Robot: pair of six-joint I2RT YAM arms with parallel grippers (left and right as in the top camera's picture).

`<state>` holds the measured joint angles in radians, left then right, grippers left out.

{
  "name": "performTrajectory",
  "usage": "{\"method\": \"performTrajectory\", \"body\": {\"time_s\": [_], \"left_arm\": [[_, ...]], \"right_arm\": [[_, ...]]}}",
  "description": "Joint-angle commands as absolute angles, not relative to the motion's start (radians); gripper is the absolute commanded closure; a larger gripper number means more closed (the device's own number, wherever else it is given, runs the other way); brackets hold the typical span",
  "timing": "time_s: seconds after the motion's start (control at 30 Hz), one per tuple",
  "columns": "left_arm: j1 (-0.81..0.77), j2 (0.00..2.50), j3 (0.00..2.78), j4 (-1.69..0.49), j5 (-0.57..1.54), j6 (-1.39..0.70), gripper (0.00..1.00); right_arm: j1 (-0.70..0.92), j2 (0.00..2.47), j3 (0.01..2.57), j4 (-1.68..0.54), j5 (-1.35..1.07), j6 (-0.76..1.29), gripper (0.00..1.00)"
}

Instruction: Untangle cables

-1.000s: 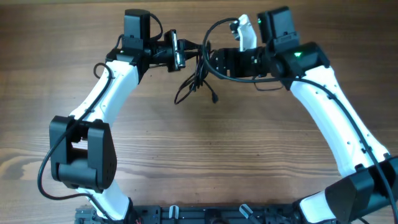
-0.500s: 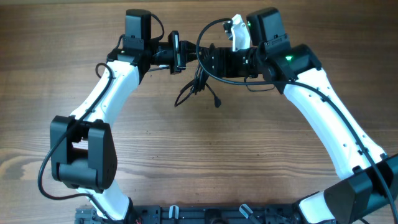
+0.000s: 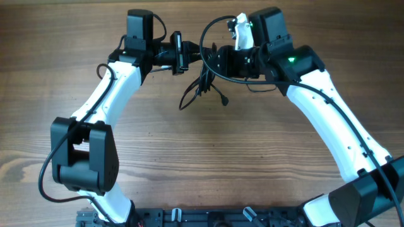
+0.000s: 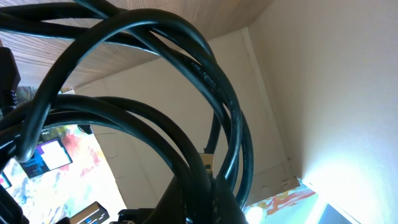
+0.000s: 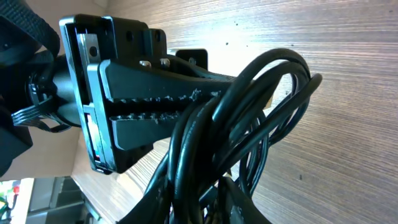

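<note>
The cables (image 3: pixel 201 87) are a tangled black bundle held up between both grippers at the far middle of the table. A loose loop and a plug end (image 3: pixel 225 101) hang down toward the wood. My left gripper (image 3: pixel 191 58) is shut on the bundle from the left. In the left wrist view thick loops of the cables (image 4: pixel 205 68) rise out of its jaws (image 4: pixel 205 186). My right gripper (image 3: pixel 207 62) faces it from the right, fingers closing around several strands (image 5: pixel 261 112) that run through its jaws (image 5: pixel 211 199). The left gripper (image 5: pixel 137 106) sits just beyond, almost touching.
The wooden table (image 3: pixel 202 164) stretches out toward the near edge. A black rail (image 3: pixel 189 217) runs along the front edge. The right arm's own thicker wire (image 3: pixel 211 31) arches above the grippers, next to a white part (image 3: pixel 242 28).
The right gripper has shifted slightly left and is closing its jaws around the bundle. The hanging ends shifted slightly right. The left arm stayed put.
</note>
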<state>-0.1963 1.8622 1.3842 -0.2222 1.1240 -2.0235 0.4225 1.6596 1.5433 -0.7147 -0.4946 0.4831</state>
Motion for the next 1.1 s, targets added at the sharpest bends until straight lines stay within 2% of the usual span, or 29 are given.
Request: {"method": "performTrajectory", "body": {"time_s": [0.0,0.1,0.17,0.27,0.43,0.5,0.6,0.7,0.8,0.87,0.93,1.07], "left_arm": [[-0.201,1.846,1.394,-0.217,1.166,-2.095,0.96],[-0.201,1.846,1.394,-0.217,1.143,-2.089,0.96],[-0.201,1.846,1.394,-0.229,1.067,-1.982,0.96],[-0.201,1.846,1.394,-0.294,0.934,-1.758,0.96],[-0.186,1.846,1.394,-0.543,0.595,-1.136,0.96],[-0.185,1.846,1.394,-0.589,0.577,-0.936,0.96],[-0.185,1.846,1.394,-0.629,0.574,-0.763,0.96],[-0.185,1.846,1.394,-0.642,0.575,-0.651,0.96],[-0.185,1.846,1.394,-0.654,0.575,-0.490,0.96],[-0.185,1.845,1.394,-0.656,0.579,-0.439,0.88],[-0.186,1.845,1.394,-0.659,0.582,-0.381,0.73],[-0.186,1.845,1.394,-0.679,0.586,-0.312,0.64]], "right_arm": [[0.448,1.679,1.546,-0.707,-0.462,0.500,0.80],[0.451,1.682,1.546,-0.735,-0.390,0.500,0.89],[0.450,1.681,1.546,-0.765,-0.337,0.498,0.92],[0.450,1.668,1.547,-0.811,-0.273,0.490,0.95],[0.450,1.602,1.547,-0.851,-0.187,0.403,0.96],[0.450,1.578,1.547,-0.852,-0.054,0.383,0.96],[0.450,1.568,1.547,-0.858,0.107,0.336,0.96],[0.451,1.567,1.547,-0.854,0.123,0.315,0.96],[0.451,1.553,1.576,-0.845,0.020,0.315,0.96],[0.451,1.545,1.590,-0.823,-0.054,0.315,0.96],[0.451,1.539,1.591,-0.812,-0.095,0.315,0.96],[0.451,1.541,1.591,-0.839,-0.106,0.317,0.95]]}}
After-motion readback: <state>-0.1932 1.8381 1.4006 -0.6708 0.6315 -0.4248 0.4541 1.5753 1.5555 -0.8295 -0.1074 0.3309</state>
